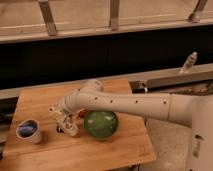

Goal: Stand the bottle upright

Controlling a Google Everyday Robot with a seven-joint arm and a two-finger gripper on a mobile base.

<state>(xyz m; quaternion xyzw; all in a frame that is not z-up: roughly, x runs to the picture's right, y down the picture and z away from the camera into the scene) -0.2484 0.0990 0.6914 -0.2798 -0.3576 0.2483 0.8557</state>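
The small cream-white bottle [70,128] is on the wooden table [45,105], just left of the green bowl [100,125]. It leans at a slant and has dark marks near its lower end. My gripper [61,119] is at the end of the white arm [125,104], which reaches in from the right. The gripper is right at the bottle's upper left end and appears to touch it. Part of the bottle is hidden behind the gripper.
A white cup with a blue inside [28,131] stands near the table's left front. A clear slim bottle [189,62] stands on the ledge at the back right. A dark wall with a rail runs behind the table. The floor lies to the right.
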